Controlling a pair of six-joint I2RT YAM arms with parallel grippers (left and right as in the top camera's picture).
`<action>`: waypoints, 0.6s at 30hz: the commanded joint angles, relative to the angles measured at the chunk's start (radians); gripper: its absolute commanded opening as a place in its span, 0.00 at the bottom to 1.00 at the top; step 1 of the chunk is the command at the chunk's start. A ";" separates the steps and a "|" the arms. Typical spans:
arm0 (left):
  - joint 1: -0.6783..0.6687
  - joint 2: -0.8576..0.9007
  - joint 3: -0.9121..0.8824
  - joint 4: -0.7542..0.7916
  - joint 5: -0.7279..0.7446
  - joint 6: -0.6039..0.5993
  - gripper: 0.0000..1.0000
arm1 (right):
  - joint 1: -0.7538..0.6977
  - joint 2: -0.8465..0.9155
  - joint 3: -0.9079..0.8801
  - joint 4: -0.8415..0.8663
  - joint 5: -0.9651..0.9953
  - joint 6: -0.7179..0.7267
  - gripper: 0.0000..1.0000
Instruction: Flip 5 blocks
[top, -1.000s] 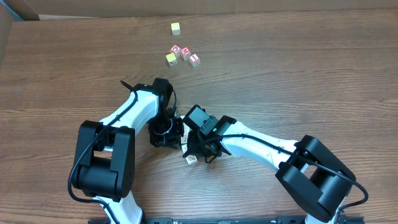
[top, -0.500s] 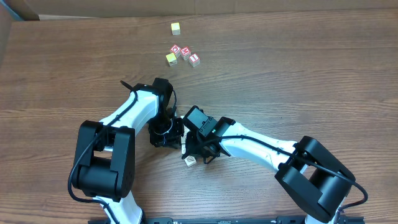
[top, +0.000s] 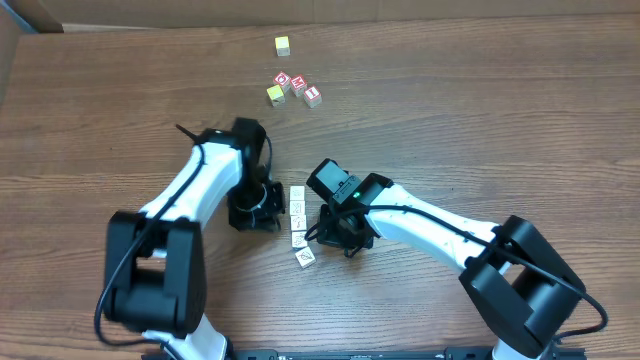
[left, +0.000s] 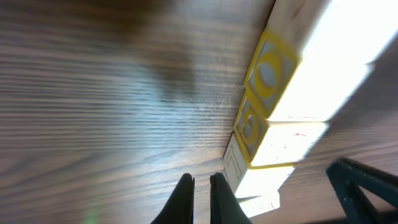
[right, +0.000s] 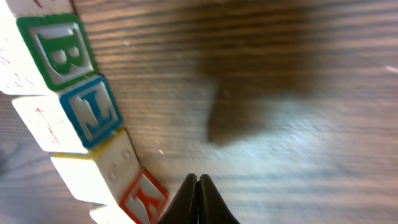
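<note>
Brown wood-grain table (top: 500, 120) (grain running sideways) fills the view; a tan strip (top: 300, 8) borders its far edge.

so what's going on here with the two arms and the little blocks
A short row of small pale blocks lies near the front of the table, with a robot hand on each side. The left hand and the right hand are low over the wood, both shut and holding nothing. The block at the near end lies skewed out of line. Some red-faced and yellow cubes sit apart farther back.
</note>
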 joint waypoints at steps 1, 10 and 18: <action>0.010 -0.084 0.058 0.000 -0.064 -0.004 0.04 | 0.017 -0.042 0.026 -0.035 -0.034 0.020 0.04; 0.010 -0.086 0.064 0.094 -0.086 -0.053 0.04 | 0.163 -0.042 -0.056 0.031 0.023 0.279 0.04; 0.010 -0.084 0.064 0.205 -0.090 -0.056 0.04 | 0.233 -0.042 -0.081 0.143 0.126 0.327 0.04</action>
